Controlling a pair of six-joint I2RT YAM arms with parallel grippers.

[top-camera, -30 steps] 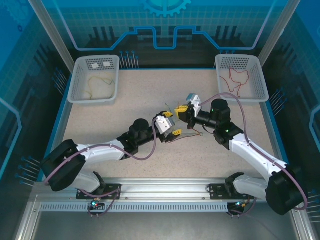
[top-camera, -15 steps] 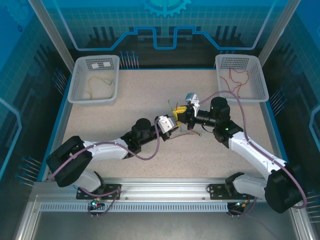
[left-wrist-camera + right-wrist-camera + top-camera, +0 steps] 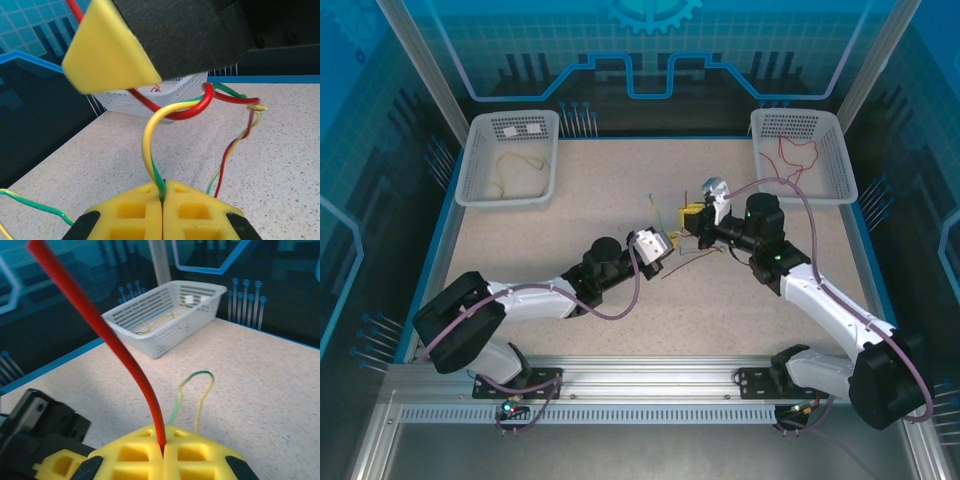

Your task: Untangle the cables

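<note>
left tool: [image 3: 162, 199] pads together, clamped on the yellow-green wire [image 3: 149, 142], which rises out of the seam in a tall loop.
right tool: [image 3: 163, 444] pads pressed shut on the red wire [image 3: 112, 342], which stands up from the seam toward the upper left.
cables: [image 3: 695, 258] strung between the two tools above the middle of the bench [image 3: 540, 230], with the loose ends trailing onto it just beside the left tool.
crossing: in the left wrist view the red wire hooks through the top of the yellow-green loop. Whether that is a knot or only an overlap, I cannot tell from here.
handling: likely very light and soft but springy, since they hold their curves. The smooth jackets may slide through the foam pads under a pull. A sharp tug would probably tighten the hook or kink the thin wire.
where to hold: each tool on a different colour, close to the crossing, so the slack between grips is short. Holding near the free ends would give little control.
edges: a raised blue border [image 3: 650, 137] rings the bench. The left basket [image 3: 513, 116] and right basket [image 3: 795, 113] sit at the far corners, well apart from the wires.
open room: there is bare bench on both sides and toward the far edge. The tools are near each other, so drawing them apart sideways looks safer than crossing over.
</note>
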